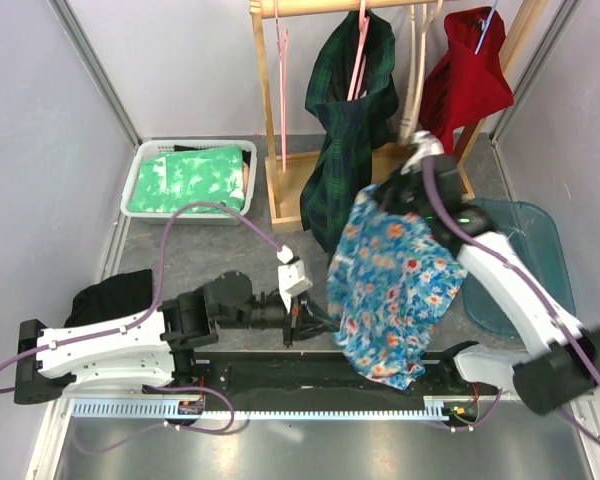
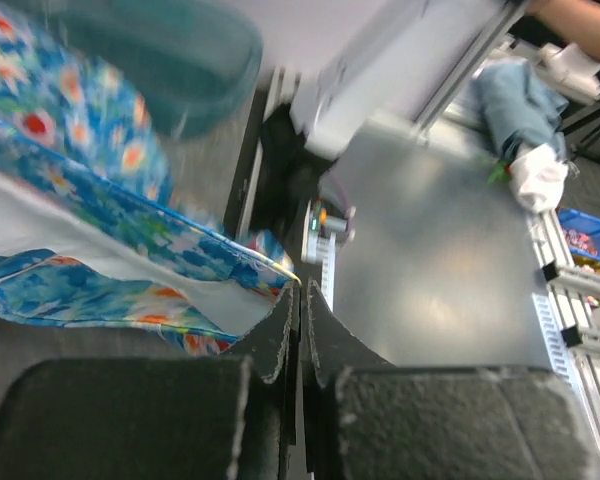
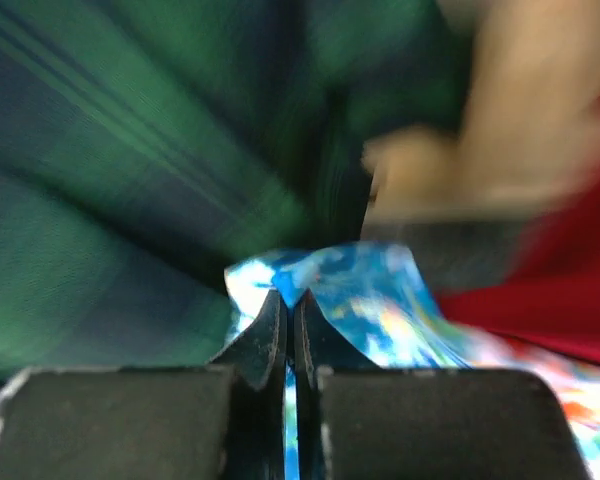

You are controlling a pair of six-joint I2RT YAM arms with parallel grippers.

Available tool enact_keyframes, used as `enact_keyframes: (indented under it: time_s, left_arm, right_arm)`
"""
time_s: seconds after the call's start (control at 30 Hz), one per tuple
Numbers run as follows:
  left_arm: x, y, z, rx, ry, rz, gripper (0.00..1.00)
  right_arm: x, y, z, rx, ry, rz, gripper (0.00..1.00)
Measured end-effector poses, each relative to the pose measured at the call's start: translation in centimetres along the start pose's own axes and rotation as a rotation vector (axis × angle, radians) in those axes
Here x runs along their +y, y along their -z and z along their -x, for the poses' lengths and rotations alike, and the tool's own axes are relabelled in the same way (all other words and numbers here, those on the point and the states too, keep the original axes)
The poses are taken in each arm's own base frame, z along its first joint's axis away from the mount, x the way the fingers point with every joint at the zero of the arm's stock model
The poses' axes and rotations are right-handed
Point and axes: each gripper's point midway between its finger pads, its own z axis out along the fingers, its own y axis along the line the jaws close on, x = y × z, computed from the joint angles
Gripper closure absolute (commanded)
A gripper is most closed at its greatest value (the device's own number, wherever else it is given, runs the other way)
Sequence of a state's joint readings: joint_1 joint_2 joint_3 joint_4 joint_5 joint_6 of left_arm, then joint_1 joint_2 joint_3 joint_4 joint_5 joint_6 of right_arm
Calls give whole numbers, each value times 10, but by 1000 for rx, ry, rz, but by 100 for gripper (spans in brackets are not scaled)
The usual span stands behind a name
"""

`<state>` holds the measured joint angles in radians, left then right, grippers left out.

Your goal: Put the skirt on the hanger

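Grey worktop [image 1: 180, 262] below; floral skirt [image 1: 395, 290] hangs limp (light, floppy, probably best held by its edge), left gripper [image 2: 300, 296] and right gripper [image 3: 292, 302] pinching it

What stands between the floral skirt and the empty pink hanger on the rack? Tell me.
The green plaid garment hangs between the floral skirt, held up by the right hand, and the bare pink hanger at the left of the rack. It looks likely to snag on the way.
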<state>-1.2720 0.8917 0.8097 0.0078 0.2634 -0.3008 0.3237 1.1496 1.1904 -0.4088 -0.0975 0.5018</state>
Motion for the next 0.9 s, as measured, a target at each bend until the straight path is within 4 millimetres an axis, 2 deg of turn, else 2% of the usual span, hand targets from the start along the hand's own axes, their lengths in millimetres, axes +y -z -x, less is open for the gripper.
enact_keyframes:
  time_s: [0.03,0.1,0.17,0.23,0.33,0.47,0.63,0.7,0.73,0.77,0.87,0.9]
  left_arm:
    - [7,2,-17,17,26,32,98]
    - [17,8,-52,67,73,85,98]
    - [25,14,-77,98,113,131,98]
    - [32,22,-98,119,153,177,98]
    - [41,32,-116,121,209,241,98]
    - [53,42,-128,122,258,325,98]
    - [66,55,-131,112,288,429,98]
    - [70,61,-131,102,292,463,96]
    - [72,63,-131,99,294,476,88]
    - [75,66,-131,95,295,494,66]
    - [83,74,-132,88,302,551,40]
    - [85,77,-132,83,304,571,36]
  right_arm:
    - [3,-15,-21,51,11,7,100]
    - [3,-47,-75,169,37,-3,100]
    - [-2,-63,-108,231,52,-19,100]
    - [-6,-77,-131,262,61,-34,100]
    - [-5,-98,-147,268,66,-31,100]
    - [7,-120,-163,257,75,11,100]
    - [29,-129,-170,231,84,88,100]
    - [41,-130,-166,214,79,139,90]
    - [47,-130,-164,207,77,165,80]
    - [54,-129,-164,206,76,198,62]
    - [67,-128,-165,215,64,260,44]
    - [70,-127,-166,220,67,277,42]
